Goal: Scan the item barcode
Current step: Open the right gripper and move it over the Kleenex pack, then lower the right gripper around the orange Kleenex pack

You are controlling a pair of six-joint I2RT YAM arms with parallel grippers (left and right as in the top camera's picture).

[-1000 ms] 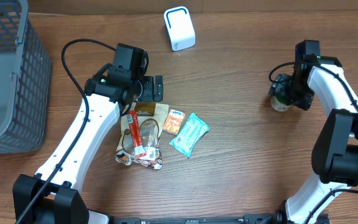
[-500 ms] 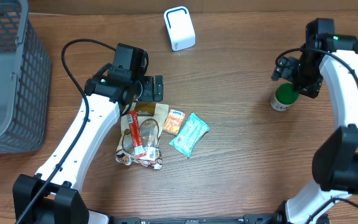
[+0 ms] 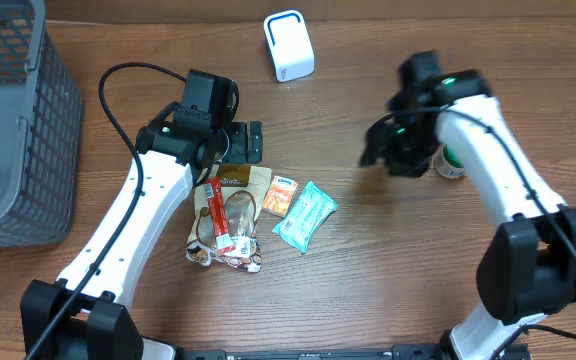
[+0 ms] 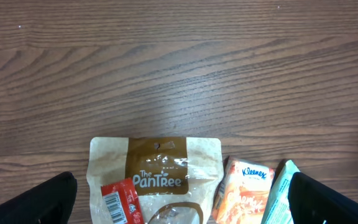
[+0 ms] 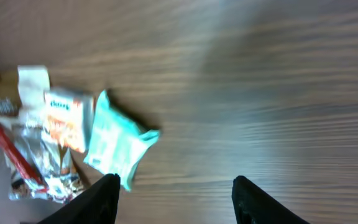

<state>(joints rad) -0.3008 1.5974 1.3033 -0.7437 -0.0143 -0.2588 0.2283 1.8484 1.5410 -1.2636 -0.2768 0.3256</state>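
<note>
A brown wood-grain bench (image 3: 388,280) fills every view, with a pale strip along its far edge and a grey mesh basket (image 3: 8,120) at the left end; nothing more of the room shows. At the back stands a small white box (image 3: 288,45) that we take for the scanner. The goods lie in a loose heap near the middle: a PanTree pouch (image 3: 240,183) with a red stick pack (image 3: 216,215) across it, an orange Kleenex pack (image 3: 281,196) just beside, and a teal packet (image 3: 305,215) touching that. A green-lidded jar (image 3: 451,165) stands upright, apart, beside the right arm. We judge the step in hand to be the reach for an item, since none is held yet. The left claw (image 3: 248,142) hangs over the pouch's top edge, fingers spread wide and empty. The right claw (image 3: 386,150) is blurred from above, but its own camera shows two fingers apart with only bare bench between them, and the teal packet is the nearest of the heap. The next move, we think, calls for one claw to settle on a single packet, pinch an edge without dragging its neighbours, lift it, and turn its barcode toward the white box. We cannot see a barcode on the teal packet; the red stick pack shows what looks like one.
</note>
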